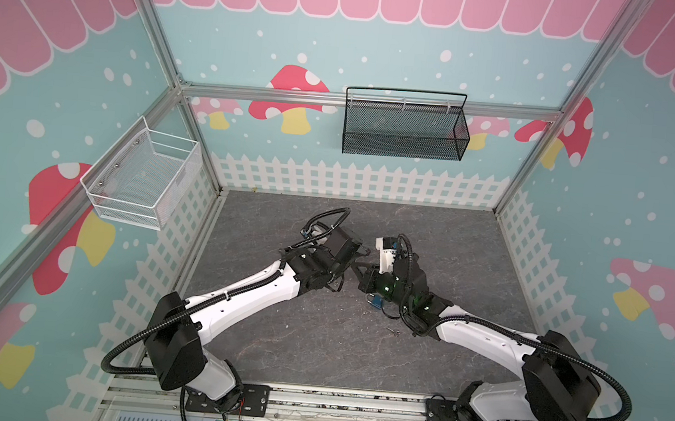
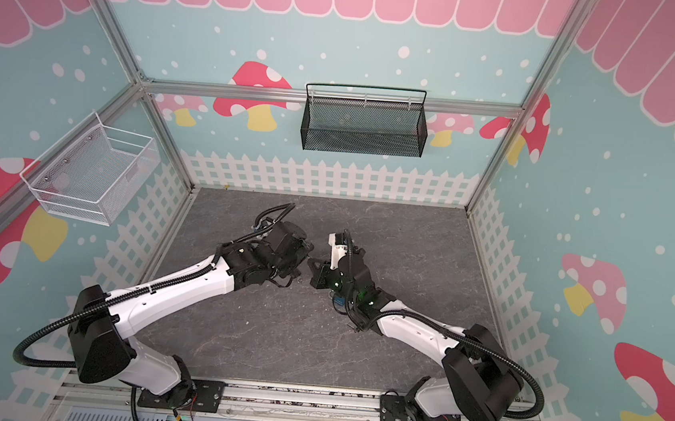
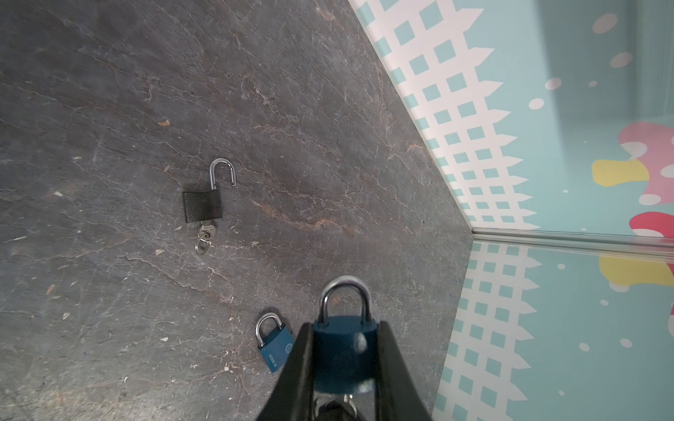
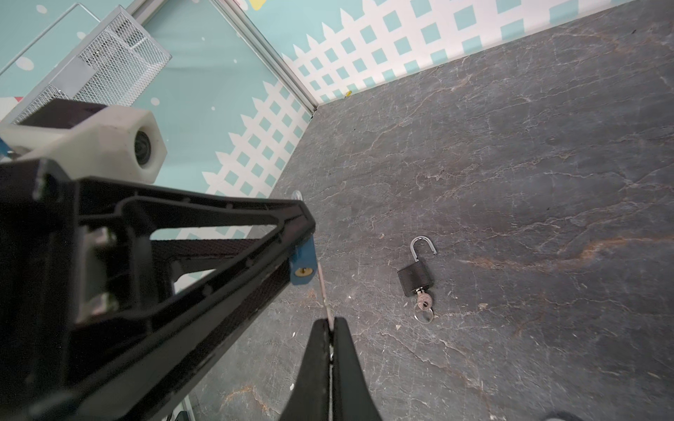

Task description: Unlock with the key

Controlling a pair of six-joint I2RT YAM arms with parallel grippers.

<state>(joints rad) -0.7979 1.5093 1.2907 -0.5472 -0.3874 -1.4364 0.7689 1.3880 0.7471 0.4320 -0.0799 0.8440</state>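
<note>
The left gripper (image 3: 344, 328) is clenched on the blue padlock (image 3: 343, 351). The body is pinched btwn both fingers, and the closed shackle sticks out past the tips. In the right wrist view the lock's keyhole end (image 4: 302, 271) faces the right gripper (image 4: 331, 322). That gripper is squeezed tight on the key (image 4: 323, 288). The thin blade runs out past its tips and passes just beside the keyhole face, not in the slot. Can't tell if blade and lock body touch.

Both grippers meet above the table (image 3: 109, 109), near its middle in both top views.

A 2nd blue padlock (image 3: 275, 346) lies flat just beside 1 left finger and partly hidden by it, shackle closed. The black padlock (image 3: 202, 206) lies well apart, out beyond both sets of fingertips. Its shackle is swung open and a ringed key (image 3: 205, 233) sits in its base.

There's bare slate all round the black lock. The fence-print walls (image 3: 474, 145) and their corner stand well apart from the fingers.
</note>
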